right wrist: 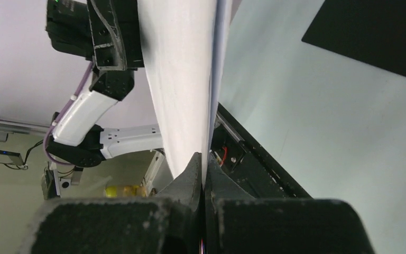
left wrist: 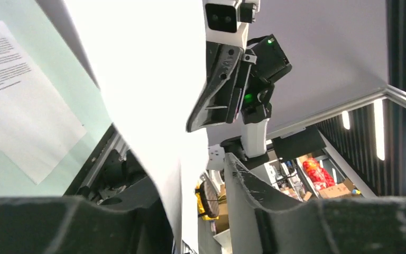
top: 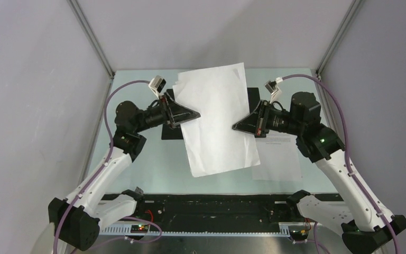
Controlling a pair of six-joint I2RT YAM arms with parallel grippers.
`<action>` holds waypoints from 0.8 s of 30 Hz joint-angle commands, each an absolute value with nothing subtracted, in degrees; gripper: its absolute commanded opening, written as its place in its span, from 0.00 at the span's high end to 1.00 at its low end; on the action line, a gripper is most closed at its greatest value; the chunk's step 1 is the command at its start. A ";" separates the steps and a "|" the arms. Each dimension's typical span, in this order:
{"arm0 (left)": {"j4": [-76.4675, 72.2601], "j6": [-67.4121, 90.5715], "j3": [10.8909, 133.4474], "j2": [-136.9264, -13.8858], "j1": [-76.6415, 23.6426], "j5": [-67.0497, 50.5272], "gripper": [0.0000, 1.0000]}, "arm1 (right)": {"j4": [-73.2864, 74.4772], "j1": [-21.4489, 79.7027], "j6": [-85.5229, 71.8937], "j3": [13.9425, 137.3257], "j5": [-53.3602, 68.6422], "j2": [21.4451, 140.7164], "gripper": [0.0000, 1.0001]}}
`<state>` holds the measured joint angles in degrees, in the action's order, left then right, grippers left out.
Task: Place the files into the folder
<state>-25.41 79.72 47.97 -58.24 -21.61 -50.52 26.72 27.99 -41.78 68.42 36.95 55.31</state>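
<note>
A plain white sheet (top: 217, 116) hangs tilted in the air over the table's middle, and a second layer's edge shows at its top left. My right gripper (top: 236, 127) is shut on the sheet's right edge, and the wrist view shows the fingers pinched on it (right wrist: 203, 164). My left gripper (top: 194, 113) is at the sheet's left edge. Its jaws stand apart, with the sheet (left wrist: 153, 106) passing between them (left wrist: 190, 177). The folder (top: 172, 131) lies open and black under the sheet, mostly hidden, and also shows in the right wrist view (right wrist: 375, 37). The printed sheet (top: 278, 156) lies flat on the table at the right.
A black rail (top: 211, 206) runs along the near table edge between the arm bases. Grey walls with metal corner posts (top: 92, 39) close in the back and sides. The printed sheet also shows in the left wrist view (left wrist: 16, 100).
</note>
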 commanded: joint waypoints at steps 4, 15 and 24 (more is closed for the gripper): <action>-5.33 57.51 50.63 -58.17 -21.45 -48.09 0.82 | 20.02 30.01 -39.21 62.44 39.31 51.65 0.99; 10.81 31.04 55.31 -60.00 -27.99 -40.38 1.00 | 1.01 33.25 -37.48 45.22 30.56 52.52 0.44; 10.46 22.60 50.01 -61.11 -30.81 -31.17 0.99 | -8.71 36.39 -31.94 38.82 14.62 52.63 0.59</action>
